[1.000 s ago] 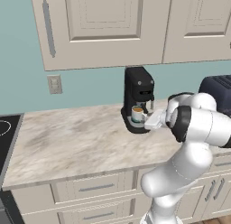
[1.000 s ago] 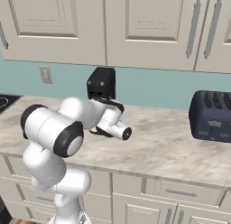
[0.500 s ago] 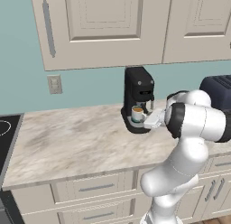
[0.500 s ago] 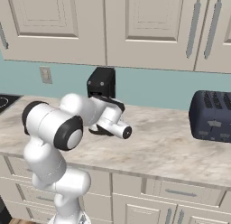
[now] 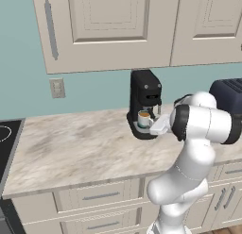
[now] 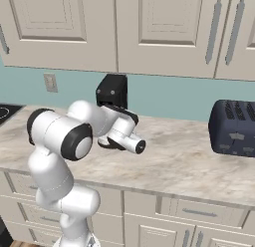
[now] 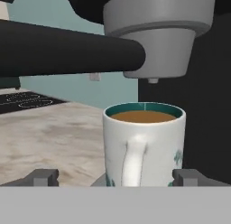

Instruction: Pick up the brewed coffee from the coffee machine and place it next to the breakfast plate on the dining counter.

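Observation:
The brewed coffee (image 7: 144, 146), a white mug with brown liquid and a teal rim, stands under the spout of the black coffee machine (image 7: 158, 24), handle toward the hand camera. My gripper (image 7: 116, 178) is open, one fingertip on each side of the mug's base, apart from it. From the left base view the mug (image 5: 143, 119) sits on the machine's (image 5: 145, 98) round base, with the gripper (image 5: 151, 126) just to its right. The machine (image 6: 112, 90) rises behind my forearm in the right base view. The breakfast plate and the dining counter are out of view.
A dark blue toaster (image 5: 229, 98) (image 6: 234, 127) stands on the marble counter (image 5: 80, 148) to the right of the machine. A black stove top (image 5: 7, 134) lies at the far left. Wall cabinets (image 5: 108, 25) hang above the machine.
The elbow has shifted a little while the hand stays at the mug. The jaws remain open and the mug has not moved.

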Tool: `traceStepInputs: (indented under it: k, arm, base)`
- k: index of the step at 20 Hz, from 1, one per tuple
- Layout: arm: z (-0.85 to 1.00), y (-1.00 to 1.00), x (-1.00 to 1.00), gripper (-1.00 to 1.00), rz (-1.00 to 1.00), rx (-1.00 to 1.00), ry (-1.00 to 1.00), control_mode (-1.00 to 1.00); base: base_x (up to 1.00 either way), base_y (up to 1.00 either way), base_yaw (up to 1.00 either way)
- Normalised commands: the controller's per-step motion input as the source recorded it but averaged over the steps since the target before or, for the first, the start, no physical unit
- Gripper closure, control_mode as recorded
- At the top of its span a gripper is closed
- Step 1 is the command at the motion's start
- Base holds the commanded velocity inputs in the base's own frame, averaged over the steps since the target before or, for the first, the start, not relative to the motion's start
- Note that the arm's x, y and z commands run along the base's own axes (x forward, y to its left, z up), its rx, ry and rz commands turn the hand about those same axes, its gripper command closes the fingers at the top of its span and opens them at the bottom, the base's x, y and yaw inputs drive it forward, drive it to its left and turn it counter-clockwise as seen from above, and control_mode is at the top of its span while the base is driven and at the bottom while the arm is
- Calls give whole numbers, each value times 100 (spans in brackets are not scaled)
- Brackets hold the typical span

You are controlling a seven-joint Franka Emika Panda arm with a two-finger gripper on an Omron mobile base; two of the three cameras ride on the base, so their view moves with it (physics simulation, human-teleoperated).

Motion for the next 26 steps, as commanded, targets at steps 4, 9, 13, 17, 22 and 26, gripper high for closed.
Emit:
traceStepInputs:
  k: [4, 9, 13, 17, 22, 26]
  arm:
    - [-14, 0, 18, -100, 0, 0, 0, -100]
    - [-9, 0, 23, -100, 0, 2, 0, -100]
    - [-7, 0, 18, -100, 0, 2, 0, -100]
    - [-8, 0, 14, 100, 0, 0, 0, -100]
    - [-2, 0, 6, 100, 0, 0, 0, -100]
    - [0, 0, 0, 100, 2, 0, 0, -100]
  base:
    - [0, 0, 0]
    - [0, 0, 0]
    - [0, 0, 0]
    - [0, 0, 0]
    - [0, 0, 0]
    - [0, 0, 0]
